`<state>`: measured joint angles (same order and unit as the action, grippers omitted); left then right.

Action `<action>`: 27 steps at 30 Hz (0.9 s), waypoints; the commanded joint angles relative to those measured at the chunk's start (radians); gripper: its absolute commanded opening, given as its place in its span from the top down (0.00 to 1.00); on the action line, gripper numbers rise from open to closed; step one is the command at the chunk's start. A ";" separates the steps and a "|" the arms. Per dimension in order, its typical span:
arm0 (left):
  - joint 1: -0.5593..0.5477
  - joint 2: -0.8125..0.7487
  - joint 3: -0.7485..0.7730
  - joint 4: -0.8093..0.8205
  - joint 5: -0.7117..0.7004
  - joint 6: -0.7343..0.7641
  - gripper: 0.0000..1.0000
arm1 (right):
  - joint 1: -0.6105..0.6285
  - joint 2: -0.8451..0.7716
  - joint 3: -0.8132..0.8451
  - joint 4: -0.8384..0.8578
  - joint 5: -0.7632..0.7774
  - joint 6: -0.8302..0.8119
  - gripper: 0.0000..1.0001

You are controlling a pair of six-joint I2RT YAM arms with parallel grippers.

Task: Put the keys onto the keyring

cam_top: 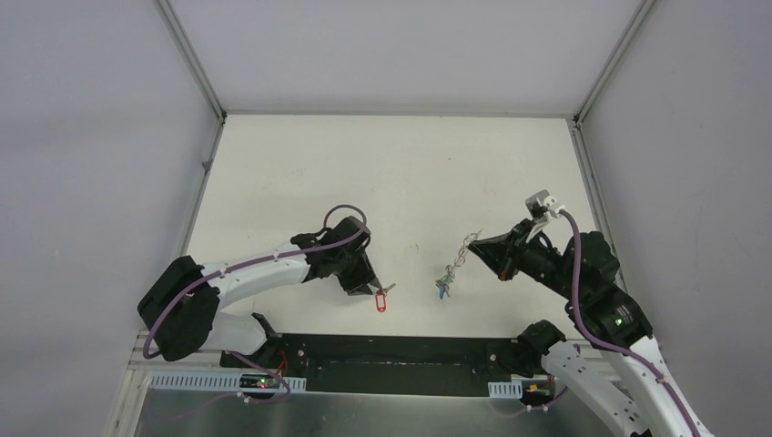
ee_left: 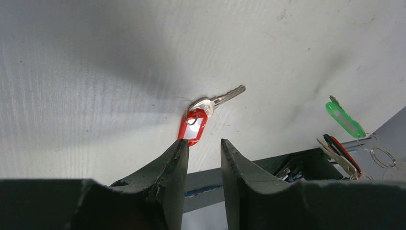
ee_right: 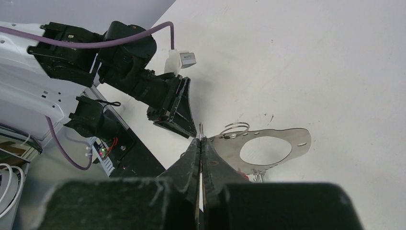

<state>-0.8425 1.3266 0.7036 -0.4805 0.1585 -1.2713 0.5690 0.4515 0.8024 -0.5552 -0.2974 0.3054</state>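
Left gripper (ee_left: pixel 204 142) is just hanging loose, jaws apart, nothing between them. The red key (ee_left: pixel 194 128) lies flat on the table (ee_left: pixel 95 72) right in front of its tips, tag almost touching one finger. Right gripper (ee_right: pixel 201 140) is pinched tight on the thin keyring (cam_top: pixel 464 248), and the other keys (cam_top: pixel 443 287) dangle from that just past its tips.

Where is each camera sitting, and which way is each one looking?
Top external: high above and behind, looking down at the table; the left arm and right arm show.
Left wrist: on the left arm, looking past the open left gripper at the red-tagged key.
Right wrist: on the right arm, looking past the shut right gripper, which pinches the keyring, toward the left arm.
Shared: top external and left wrist both show the red-tagged key.
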 commanded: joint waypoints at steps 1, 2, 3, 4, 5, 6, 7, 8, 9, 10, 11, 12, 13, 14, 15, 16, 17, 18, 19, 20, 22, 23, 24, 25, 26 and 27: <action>0.005 -0.021 -0.022 0.045 -0.053 -0.022 0.67 | -0.004 0.004 0.023 0.053 -0.016 0.023 1.00; 0.005 -0.015 -0.022 0.045 -0.051 -0.024 0.68 | -0.003 0.004 0.024 0.053 -0.016 0.023 1.00; 0.006 -0.008 -0.020 0.047 -0.048 -0.023 0.68 | -0.003 0.002 0.023 0.053 -0.016 0.023 1.00; 0.006 0.000 -0.020 0.049 -0.047 -0.023 0.69 | -0.003 0.000 0.023 0.053 -0.015 0.023 1.00; 0.007 0.007 -0.018 0.049 -0.046 -0.023 0.69 | -0.003 -0.001 0.022 0.052 -0.014 0.023 1.00; 0.007 0.014 -0.019 0.049 -0.047 -0.024 0.69 | -0.003 -0.002 0.021 0.052 -0.014 0.022 1.00; 0.008 0.020 -0.020 0.050 -0.049 -0.027 0.69 | -0.003 -0.004 0.021 0.052 -0.013 0.023 1.00; 0.009 0.028 -0.020 0.055 -0.048 -0.028 0.69 | -0.003 -0.005 0.020 0.052 -0.013 0.022 1.00; 0.009 0.033 -0.021 0.059 -0.048 -0.028 0.69 | -0.003 -0.005 0.021 0.051 -0.013 0.023 1.00; 0.010 0.040 -0.022 0.064 -0.047 -0.028 0.69 | -0.003 -0.006 0.020 0.051 -0.013 0.023 1.00; 0.011 0.046 -0.021 0.069 -0.046 -0.029 0.69 | -0.003 -0.006 0.020 0.050 -0.013 0.022 1.00; 0.011 0.052 -0.022 0.075 -0.044 -0.030 0.69 | -0.003 -0.006 0.020 0.051 -0.013 0.023 1.00; 0.013 0.058 -0.022 0.080 -0.043 -0.030 0.69 | -0.003 -0.007 0.020 0.051 -0.013 0.022 1.00; 0.013 0.064 -0.022 0.084 -0.042 -0.030 0.70 | -0.003 -0.007 0.020 0.050 -0.013 0.023 1.00; 0.014 0.069 -0.021 0.086 -0.043 -0.032 0.70 | -0.003 -0.008 0.020 0.049 -0.012 0.022 1.00; 0.014 0.074 -0.021 0.087 -0.043 -0.032 0.71 | -0.003 -0.008 0.021 0.049 -0.011 0.021 1.00; 0.016 0.077 -0.021 0.087 -0.043 -0.032 0.72 | -0.003 -0.008 0.021 0.049 -0.011 0.020 1.00; 0.016 0.079 -0.021 0.090 -0.043 -0.031 0.73 | -0.003 -0.008 0.021 0.048 -0.011 0.020 1.00; 0.017 0.080 -0.021 0.090 -0.043 -0.030 0.74 | -0.003 -0.008 0.021 0.048 -0.011 0.019 1.00; 0.017 0.079 -0.023 0.089 -0.043 -0.031 0.75 | -0.003 -0.007 0.022 0.047 -0.011 0.019 1.00; 0.019 0.075 -0.025 0.089 -0.046 -0.030 0.79 | -0.003 -0.008 0.021 0.047 -0.011 0.019 1.00; 0.019 0.071 -0.027 0.090 -0.049 -0.029 0.81 | -0.004 -0.008 0.023 0.047 -0.011 0.020 1.00; 0.019 0.065 -0.027 0.090 -0.051 -0.027 0.82 | -0.003 -0.009 0.022 0.047 -0.011 0.019 1.00; 0.019 0.063 -0.028 0.090 -0.053 -0.024 0.83 | -0.003 -0.008 0.022 0.047 -0.011 0.021 1.00; 0.020 0.060 -0.030 0.090 -0.055 -0.022 0.83 | -0.003 -0.008 0.021 0.047 -0.012 0.020 1.00; 0.020 0.057 -0.032 0.089 -0.056 -0.019 0.84 | -0.003 -0.008 0.021 0.047 -0.012 0.021 1.00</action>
<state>-0.8356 1.4052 0.6865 -0.4168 0.1318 -1.2907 0.5690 0.4519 0.8024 -0.5552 -0.3008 0.3099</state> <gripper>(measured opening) 0.173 0.005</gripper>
